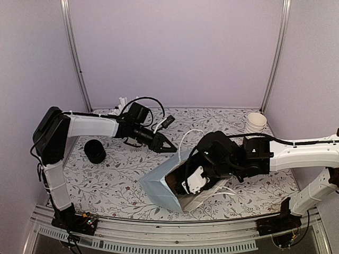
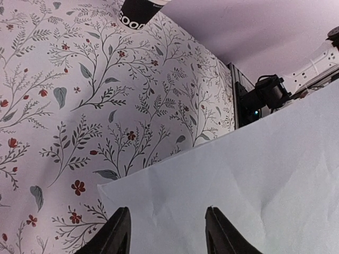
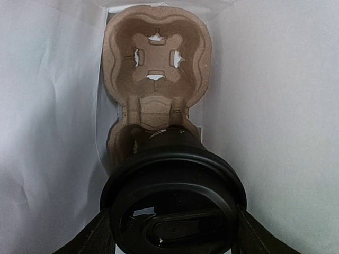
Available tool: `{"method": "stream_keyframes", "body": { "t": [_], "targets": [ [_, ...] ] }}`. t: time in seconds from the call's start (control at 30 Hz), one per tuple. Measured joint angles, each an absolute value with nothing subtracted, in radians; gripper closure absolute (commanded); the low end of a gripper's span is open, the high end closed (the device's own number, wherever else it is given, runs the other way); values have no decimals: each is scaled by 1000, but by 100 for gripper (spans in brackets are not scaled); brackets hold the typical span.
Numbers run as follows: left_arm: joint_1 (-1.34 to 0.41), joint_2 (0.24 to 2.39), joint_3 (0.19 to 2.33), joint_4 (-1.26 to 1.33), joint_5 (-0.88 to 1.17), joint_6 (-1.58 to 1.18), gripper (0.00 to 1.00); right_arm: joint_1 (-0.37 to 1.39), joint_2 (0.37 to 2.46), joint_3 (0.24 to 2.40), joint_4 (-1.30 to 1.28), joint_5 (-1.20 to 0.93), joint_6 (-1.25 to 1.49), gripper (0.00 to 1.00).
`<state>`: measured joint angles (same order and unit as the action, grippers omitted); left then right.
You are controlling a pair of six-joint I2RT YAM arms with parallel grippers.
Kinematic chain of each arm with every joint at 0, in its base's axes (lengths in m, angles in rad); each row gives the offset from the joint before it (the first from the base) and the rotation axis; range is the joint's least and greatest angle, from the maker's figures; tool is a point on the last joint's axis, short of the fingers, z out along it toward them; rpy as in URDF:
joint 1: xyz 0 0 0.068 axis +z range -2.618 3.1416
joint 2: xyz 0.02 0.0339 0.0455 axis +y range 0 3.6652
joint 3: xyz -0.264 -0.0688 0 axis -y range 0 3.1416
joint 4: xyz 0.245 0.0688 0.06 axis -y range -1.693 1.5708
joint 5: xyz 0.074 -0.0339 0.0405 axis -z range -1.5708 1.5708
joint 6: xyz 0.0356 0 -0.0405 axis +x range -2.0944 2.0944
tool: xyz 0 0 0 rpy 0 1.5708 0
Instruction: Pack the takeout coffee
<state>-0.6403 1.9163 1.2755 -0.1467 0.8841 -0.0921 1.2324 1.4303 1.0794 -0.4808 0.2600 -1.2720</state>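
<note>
A pale blue paper bag (image 1: 158, 185) lies on its side near the table's front, mouth toward the right arm. My right gripper (image 1: 194, 180) reaches into that mouth. In the right wrist view a brown pulp carrier (image 3: 156, 95) lies inside the bag (image 3: 53, 106). A black lidded coffee cup (image 3: 172, 180) sits in its near hole, and my right gripper (image 3: 172, 211) is shut on the lid's rim. A second black cup (image 1: 95, 151) stands on the table at left. My left gripper (image 1: 170, 148) hovers open and empty over the bag's outer side (image 2: 254, 174).
A stack of white cups (image 1: 256, 123) stands at the back right, and white straws (image 1: 123, 101) at the back left. The stack of cups (image 2: 139, 11) shows at the top of the left wrist view. Metal frame posts rise at both back corners.
</note>
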Motion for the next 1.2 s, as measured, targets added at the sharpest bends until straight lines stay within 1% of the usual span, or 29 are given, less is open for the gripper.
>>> {"method": "stream_keyframes", "body": {
  "t": [0.7, 1.2],
  "targets": [
    [-621, 1922, 1274, -163, 906, -36, 50, 1232, 1473, 1093, -495, 335, -1204, 62],
    [-617, 1996, 1304, -250, 906, 7, 50, 1232, 1494, 1092, -471, 347, -1183, 62]
  ]
}}
